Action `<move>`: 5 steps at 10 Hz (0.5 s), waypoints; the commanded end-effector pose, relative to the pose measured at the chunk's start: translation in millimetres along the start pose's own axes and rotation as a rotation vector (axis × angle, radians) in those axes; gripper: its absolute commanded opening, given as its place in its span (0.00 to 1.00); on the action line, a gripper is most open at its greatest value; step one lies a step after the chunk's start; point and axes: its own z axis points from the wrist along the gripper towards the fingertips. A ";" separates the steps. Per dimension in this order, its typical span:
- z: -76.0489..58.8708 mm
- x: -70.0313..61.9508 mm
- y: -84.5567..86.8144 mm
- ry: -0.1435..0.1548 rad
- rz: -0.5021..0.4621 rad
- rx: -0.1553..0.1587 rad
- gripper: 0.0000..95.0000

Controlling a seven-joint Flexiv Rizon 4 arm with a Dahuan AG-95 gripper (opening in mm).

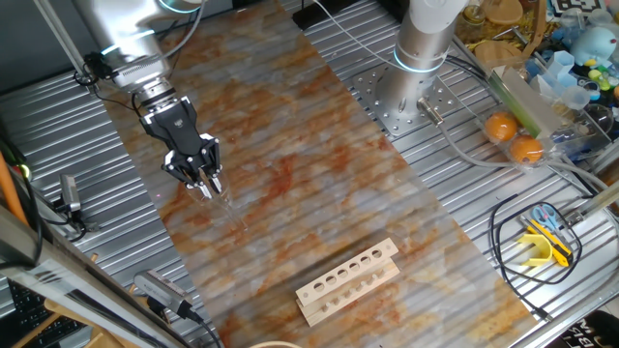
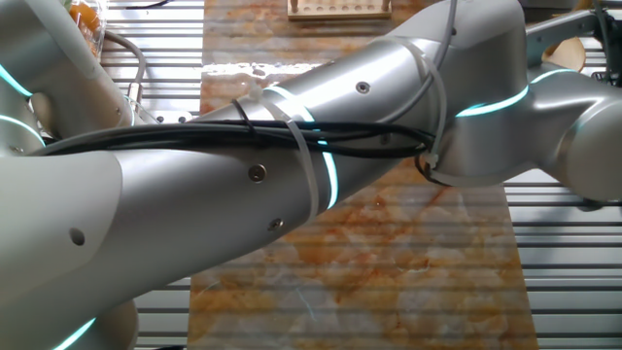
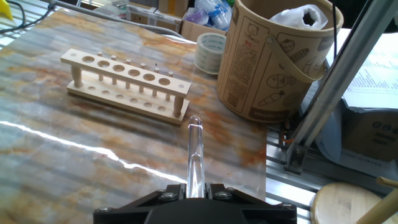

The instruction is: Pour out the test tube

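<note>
The test tube (image 3: pixel 195 152) is a slim clear glass tube sticking out straight ahead from between my black fingers in the hand view, its rounded end pointing toward the rack. My gripper (image 3: pixel 196 190) is shut on its near end. In one fixed view the gripper (image 1: pixel 205 187) hangs over the left part of the marbled mat, tilted down to the right, and the tube shows only as a faint glint (image 1: pixel 221 197) below the fingertips. In the other fixed view the arm hides both gripper and tube.
A pale wooden rack (image 1: pixel 346 280) (image 3: pixel 127 81) (image 2: pixel 338 9) with a row of holes lies on the marbled mat (image 1: pixel 319 184). A large cardboard bucket (image 3: pixel 277 59) and a tape roll (image 3: pixel 210 52) stand on the mat near its edge. Oranges (image 1: pixel 514 136) and clutter sit at the right.
</note>
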 end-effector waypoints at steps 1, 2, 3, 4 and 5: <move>-0.2 -0.2 -0.3 -0.004 0.003 0.001 0.00; -0.2 -0.2 -0.3 -0.005 0.004 0.002 0.00; -0.2 -0.2 -0.3 -0.006 0.003 0.002 0.00; -0.2 -0.2 -0.3 -0.008 0.001 0.003 0.00; -0.2 -0.2 -0.3 -0.009 0.002 0.003 0.00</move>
